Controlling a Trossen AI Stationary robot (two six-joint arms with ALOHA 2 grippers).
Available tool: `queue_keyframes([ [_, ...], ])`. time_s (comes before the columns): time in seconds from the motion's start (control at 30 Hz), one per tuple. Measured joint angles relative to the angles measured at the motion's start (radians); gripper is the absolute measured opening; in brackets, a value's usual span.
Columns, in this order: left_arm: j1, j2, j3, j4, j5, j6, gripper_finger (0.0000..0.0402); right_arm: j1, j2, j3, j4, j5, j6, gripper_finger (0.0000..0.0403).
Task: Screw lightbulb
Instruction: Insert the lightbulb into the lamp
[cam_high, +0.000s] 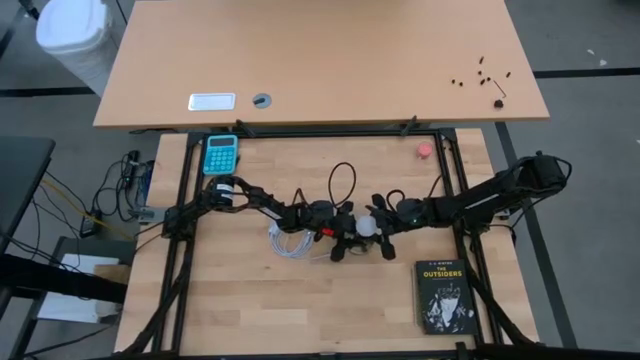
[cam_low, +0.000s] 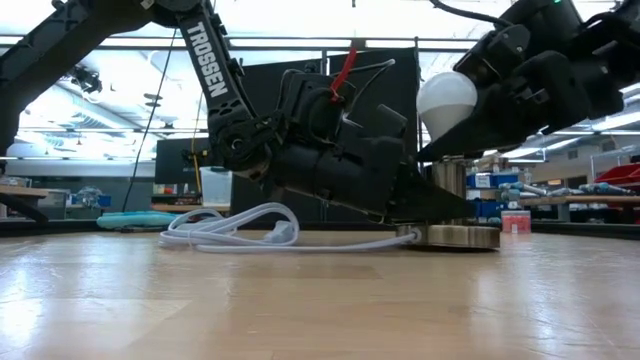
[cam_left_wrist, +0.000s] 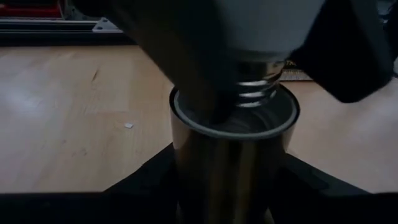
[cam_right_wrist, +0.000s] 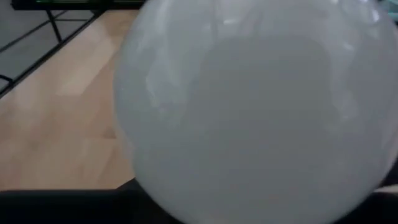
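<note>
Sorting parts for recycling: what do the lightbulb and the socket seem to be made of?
Lightbulb: glossy white globe, glass or plastic, hard to tell; its threaded base looks like shiny metal. Socket: brushed brassy metal, judging by its soft, streaky reflections.

A long tan desk (cam_high: 320, 60) is filling the upper frame, a white bin (cam_high: 75, 40) sitting upper left; grey floor (cam_high: 590, 40) is showing right.

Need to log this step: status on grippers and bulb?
Left gripper clamped on socket, steadying it. Right gripper shut on lightbulb, threaded base entering socket mouth, tilted, not seated. Cord coiled aside, nothing blocking.
</note>
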Motion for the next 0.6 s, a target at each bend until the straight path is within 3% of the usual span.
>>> queue_keyframes([
  [0.2,0.0,0.0,0.0,0.006,-0.01,-0.006,0.0193,0.005,0.001,-0.006,0.002,0.044,0.003,0.0203],
  [0.6,0.0,0.0,0.0,0.004,-0.009,-0.01,0.0193,0.005,-0.009,-0.006,-0.031,0.029,0.015,0.027],
])
